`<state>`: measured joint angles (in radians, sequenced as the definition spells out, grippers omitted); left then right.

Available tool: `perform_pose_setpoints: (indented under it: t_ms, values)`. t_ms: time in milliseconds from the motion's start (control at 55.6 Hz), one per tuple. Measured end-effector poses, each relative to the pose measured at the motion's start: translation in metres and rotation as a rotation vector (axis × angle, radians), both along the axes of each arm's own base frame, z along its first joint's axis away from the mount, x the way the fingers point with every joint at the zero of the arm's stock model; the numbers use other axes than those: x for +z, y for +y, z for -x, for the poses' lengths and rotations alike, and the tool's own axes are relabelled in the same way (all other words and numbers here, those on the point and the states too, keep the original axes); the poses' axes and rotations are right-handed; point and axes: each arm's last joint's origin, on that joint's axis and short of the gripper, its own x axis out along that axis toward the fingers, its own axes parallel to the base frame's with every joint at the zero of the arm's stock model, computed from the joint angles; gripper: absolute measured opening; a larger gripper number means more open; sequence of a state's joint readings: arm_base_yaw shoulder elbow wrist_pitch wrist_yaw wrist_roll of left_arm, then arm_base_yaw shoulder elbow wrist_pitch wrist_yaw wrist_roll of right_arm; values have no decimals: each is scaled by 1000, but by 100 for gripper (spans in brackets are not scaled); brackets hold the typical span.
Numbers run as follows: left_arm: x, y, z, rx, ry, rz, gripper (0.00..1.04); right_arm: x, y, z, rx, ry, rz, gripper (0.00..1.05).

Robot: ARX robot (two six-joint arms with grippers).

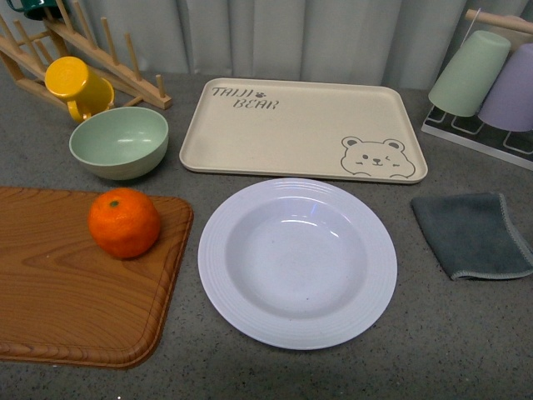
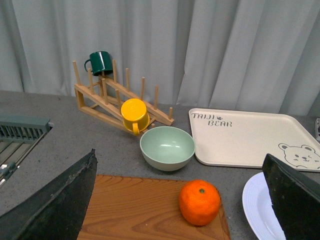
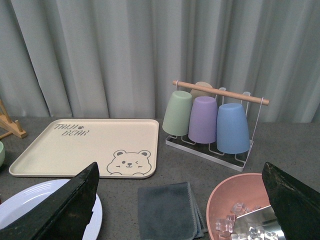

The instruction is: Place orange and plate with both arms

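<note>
Orange (image 1: 124,222) on the board (image 1: 75,283), stem dot up. Plate (image 1: 297,262) flat on the desk (image 1: 433,333), just beside the board, in front of the tray (image 1: 304,129). Left tool (image 2: 179,155) spread wide apart; right tool (image 3: 180,165) likewise, neither touching anything.

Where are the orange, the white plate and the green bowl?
orange (image 1: 124,222), front view, middle of its peel.
white plate (image 1: 213,260), front view, left part of its ridged rim.
green bowl (image 1: 119,169), front view, its outer wall.
</note>
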<state>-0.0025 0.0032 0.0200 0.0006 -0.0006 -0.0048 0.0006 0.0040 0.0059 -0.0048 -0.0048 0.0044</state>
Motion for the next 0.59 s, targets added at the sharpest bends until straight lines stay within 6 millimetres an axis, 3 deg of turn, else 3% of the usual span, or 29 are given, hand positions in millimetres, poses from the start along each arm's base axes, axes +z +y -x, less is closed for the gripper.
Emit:
perform_pose_setpoints:
  t_ms: [593]
  values:
    - [0,0,0,0,0,0,98,0,0,0,0,0,0,96]
